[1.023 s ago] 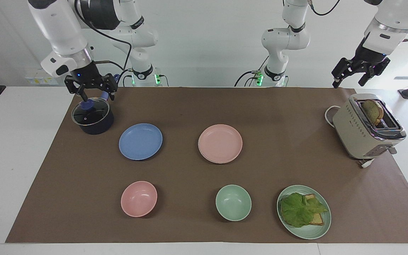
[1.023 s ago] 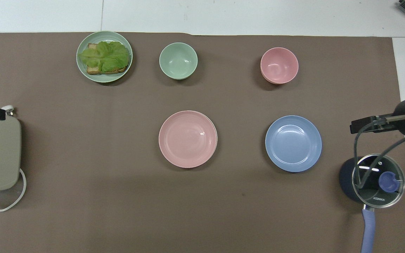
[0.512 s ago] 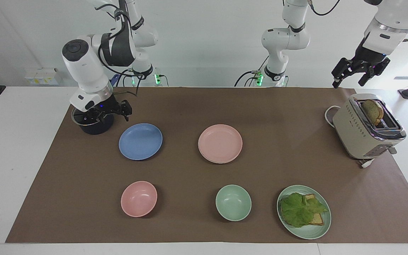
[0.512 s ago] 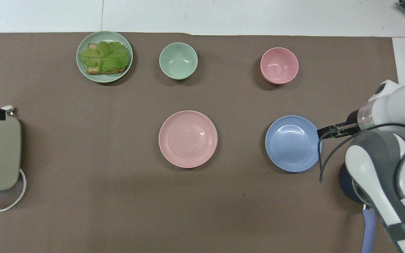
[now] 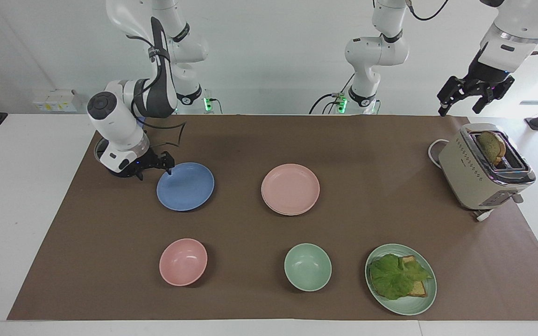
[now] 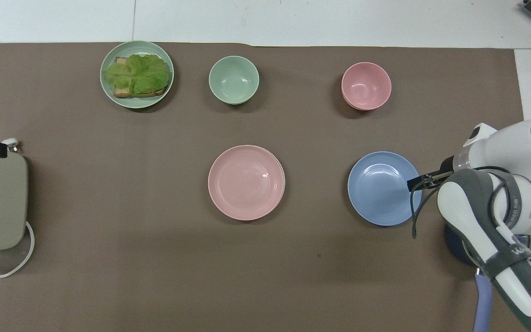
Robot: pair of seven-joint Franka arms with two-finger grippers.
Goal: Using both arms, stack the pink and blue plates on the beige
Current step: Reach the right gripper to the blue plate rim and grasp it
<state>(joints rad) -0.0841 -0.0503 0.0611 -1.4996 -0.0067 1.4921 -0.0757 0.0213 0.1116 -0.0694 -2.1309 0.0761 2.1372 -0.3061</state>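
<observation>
The blue plate (image 5: 185,186) (image 6: 384,188) lies on the brown mat toward the right arm's end. The pink plate (image 5: 290,189) (image 6: 246,182) lies beside it near the mat's middle. No beige plate shows on its own; it is hidden or out of view. My right gripper (image 5: 155,169) (image 6: 420,180) is down low and pointing almost straight down at the blue plate's rim, open, one fingertip (image 5: 169,166) just over the rim, nothing held. My left gripper (image 5: 461,107) hangs open and empty in the air over the toaster (image 5: 479,172), waiting.
A dark pot (image 6: 457,240) with a periwinkle handle sits under the right arm's wrist, beside the blue plate. A pink bowl (image 5: 183,261), a green bowl (image 5: 307,267) and a green plate with lettuce on toast (image 5: 400,279) line the mat's edge farthest from the robots. The toaster holds bread.
The right arm has come almost straight down to the blue plate's rim, its gripper still pointing down. The left arm and all the dishes have stayed put.
</observation>
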